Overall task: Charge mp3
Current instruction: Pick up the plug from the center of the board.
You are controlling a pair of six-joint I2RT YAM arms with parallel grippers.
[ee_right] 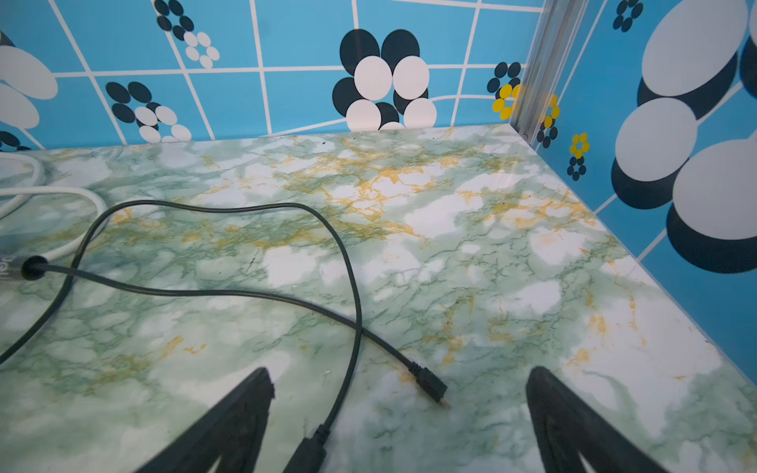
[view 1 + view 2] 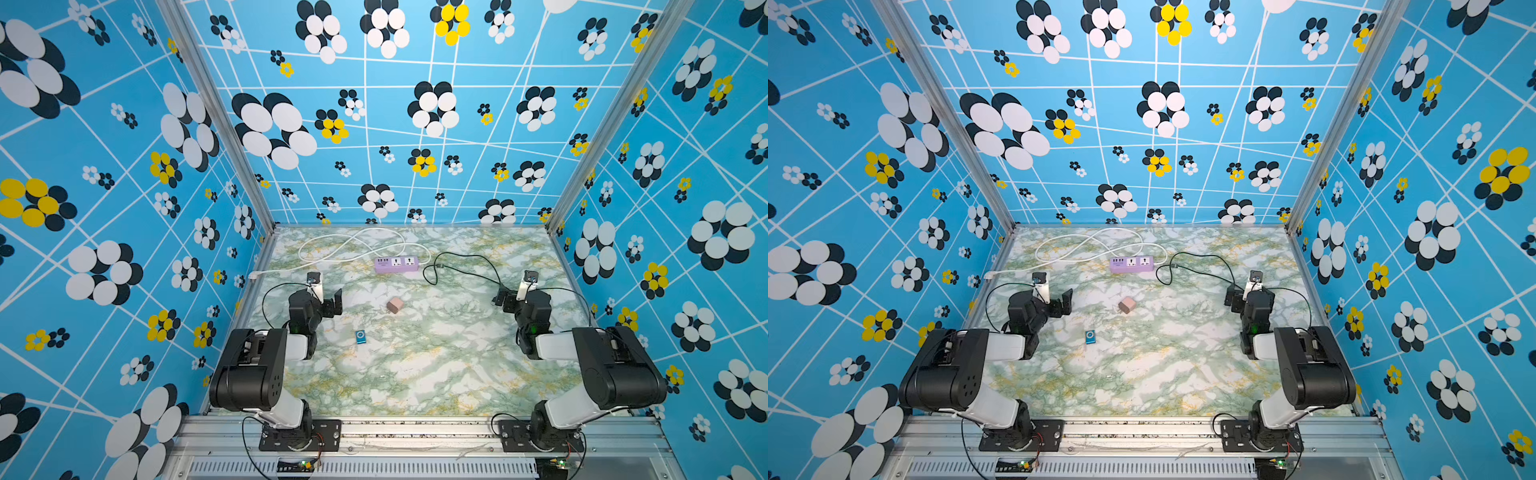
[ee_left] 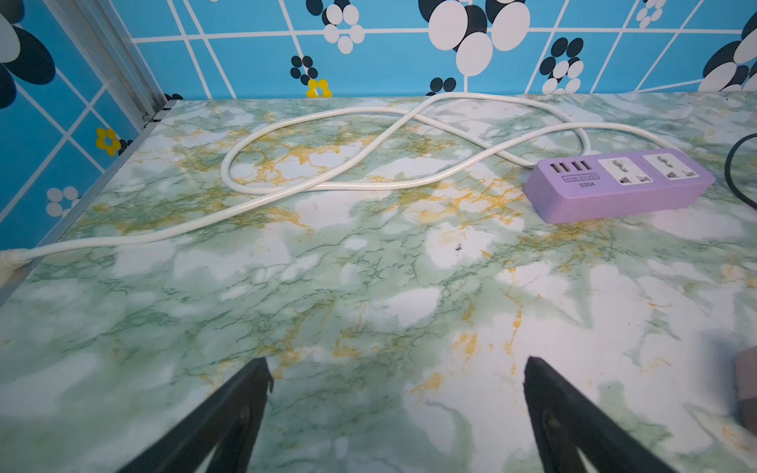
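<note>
Closest to me is the aluminium rail (image 2: 415, 428) along the near edge, with both arm bases bolted to it, one towards each end. Reading the table (image 2: 457, 365) as a clock with twelve at the back wall, the left gripper (image 3: 398, 364) hangs over the nine o'clock side. Its two black fingers are spread wide apart, with nothing between them but bare marble-patterned surface. The right gripper (image 1: 401, 372) sits opposite at about three o'clock, spread just as wide and holding nothing either. Out from the left gripper, the mp3 (image 2: 360, 337) lies flat on the table at roughly its five o'clock. It is a little teal rectangle with a pale ring on its face, clear of the fingers and touching nothing else. At three o'clock of that same gripper a pinkish charger cube (image 2: 394, 305) rests on its own. Straight on at the cube's twelve o'clock, the lilac power strip (image 3: 618, 186) lies near the back with its sockets up. Its white cord (image 3: 327, 172) loops across the far left corner and runs to the table's left edge. Out from the right gripper, a thin black cable (image 1: 245, 293) curls over the table toward its ten o'clock, reaching near the strip's right end. One small plug (image 1: 430, 385) of it lies on the surface just ahead of the open fingers, touched by neither.
</note>
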